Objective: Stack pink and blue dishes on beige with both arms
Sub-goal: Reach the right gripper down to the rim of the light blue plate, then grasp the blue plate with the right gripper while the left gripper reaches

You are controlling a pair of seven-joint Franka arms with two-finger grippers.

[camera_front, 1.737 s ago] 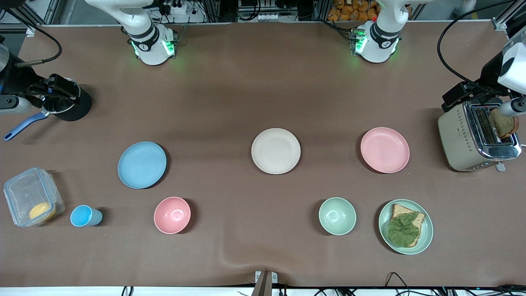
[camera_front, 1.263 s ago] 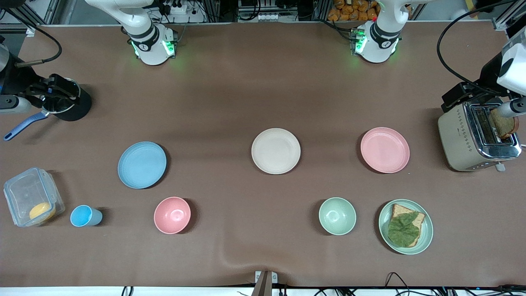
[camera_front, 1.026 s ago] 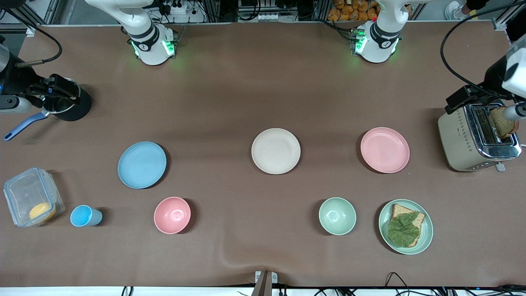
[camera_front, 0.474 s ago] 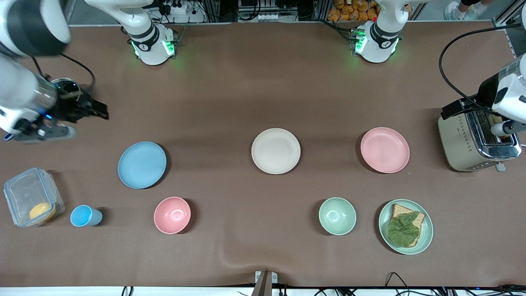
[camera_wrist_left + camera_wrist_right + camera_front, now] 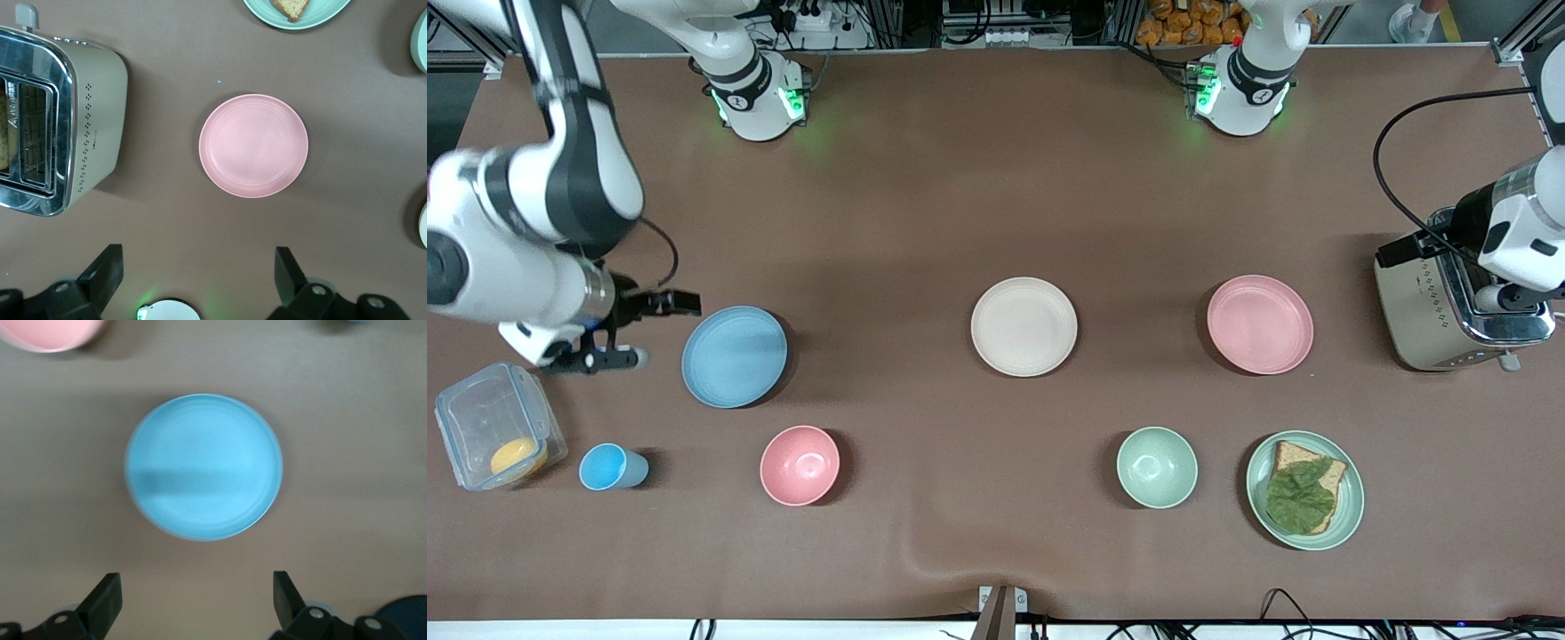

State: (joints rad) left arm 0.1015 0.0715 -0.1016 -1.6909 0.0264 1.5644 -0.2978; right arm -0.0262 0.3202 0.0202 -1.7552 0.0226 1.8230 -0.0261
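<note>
Brown matte tabletop point(image 5: 960, 204), round blue plate point(image 5: 735, 356), pink plate point(image 5: 1260, 324), beige plate point(image 5: 1024, 326)

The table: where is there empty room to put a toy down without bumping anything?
Bare brown cloth lies between the two robot bases and the beige plate, and along the camera edge under the pink bowl and green bowl. It gets crowded by the food box and blue cup, and around the toaster.
</note>
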